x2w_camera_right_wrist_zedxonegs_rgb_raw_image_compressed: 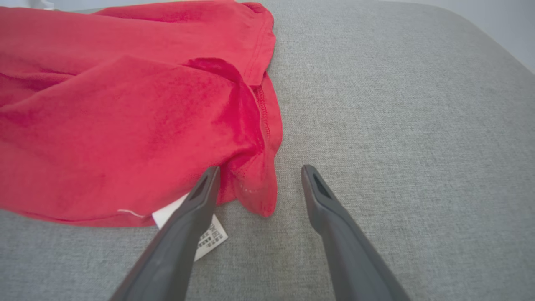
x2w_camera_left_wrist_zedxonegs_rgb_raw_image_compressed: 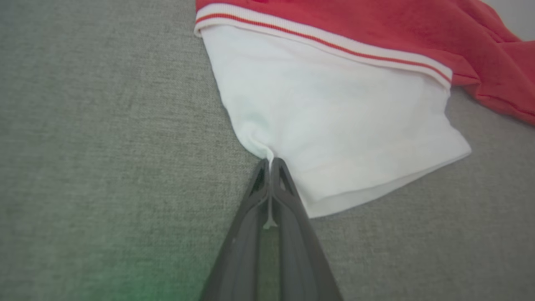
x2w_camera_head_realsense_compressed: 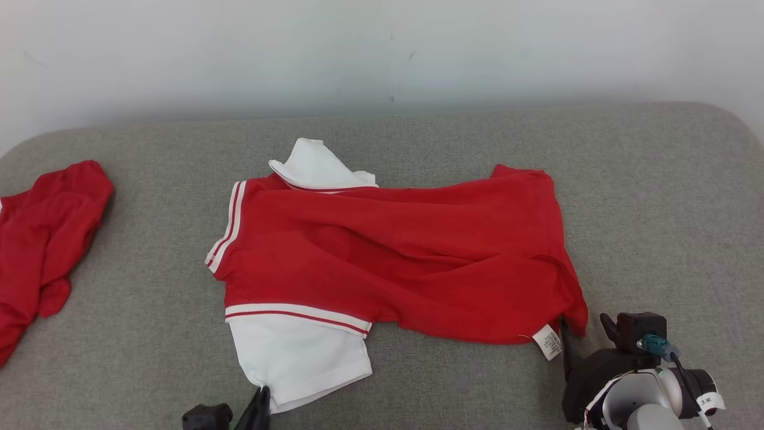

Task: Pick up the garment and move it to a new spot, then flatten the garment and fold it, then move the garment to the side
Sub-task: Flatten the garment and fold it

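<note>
Flattening stage: red-and-white knit polo garment [x2w_camera_head_realsense_compressed: 394,257] lies rumpled at centre of the grey woven surface [x2w_camera_head_realsense_compressed: 656,209].
The left gripper [x2w_camera_left_wrist_zedxonegs_rgb_raw_image_compressed: 271,162], at the garment's 7 o'clock, is clamped on a white fabric corner [x2w_camera_left_wrist_zedxonegs_rgb_raw_image_compressed: 261,146]; the right gripper [x2w_camera_right_wrist_zedxonegs_rgb_raw_image_compressed: 260,169], at 5 o'clock, stands spread astride the red hem corner [x2w_camera_right_wrist_zedxonegs_rgb_raw_image_compressed: 259,196]. Recommended: close on the hem alone, then draw both corners apart evenly.

Red-and-white garment [x2w_camera_head_realsense_compressed: 388,257] central on grey cushion [x2w_camera_head_realsense_compressed: 656,197], another red cloth [x2w_camera_head_realsense_compressed: 42,239] at far left.
</note>
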